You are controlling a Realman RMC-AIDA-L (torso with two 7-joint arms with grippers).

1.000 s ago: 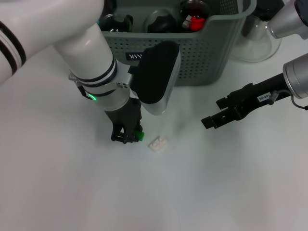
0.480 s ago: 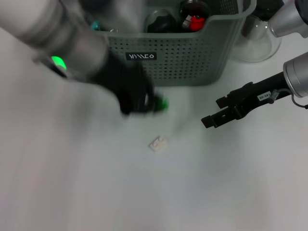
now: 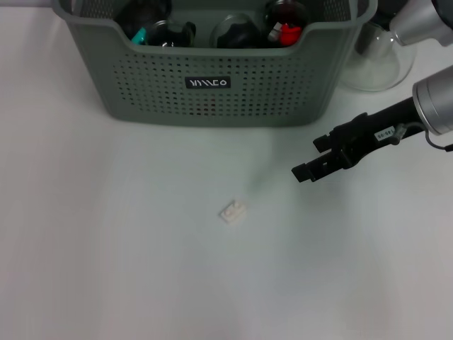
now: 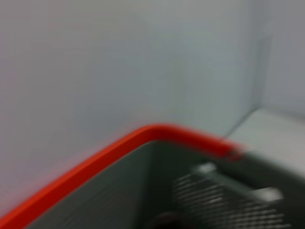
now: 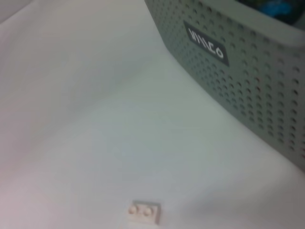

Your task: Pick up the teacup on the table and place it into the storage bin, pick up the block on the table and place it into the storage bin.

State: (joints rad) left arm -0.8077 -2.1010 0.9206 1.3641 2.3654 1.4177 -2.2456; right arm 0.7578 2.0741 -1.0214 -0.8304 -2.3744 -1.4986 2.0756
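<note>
The storage bin (image 3: 212, 92) is sitting at the upper centre of the head view, holding dark rounded items plus teal and red pieces. The small white block (image 3: 232, 211) is lying on the counter (image 3: 106, 248) mid-frame, touching nothing. The right tool (image 3: 306, 170) is hovering at right, empty; it is fully open. The left tool is showing nowhere.

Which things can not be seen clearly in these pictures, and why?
- Left gripper: outside the head view; the left wrist view is blurred and shows none of it.
- Contents of the storage bin: dark items cut off by the head view's top edge, so no teacup can be identified.
- Right gripper: its fingers appear edge-on and dark in the head view, though it is plainly open.
- White block: too small for detail in the head view.
</note>
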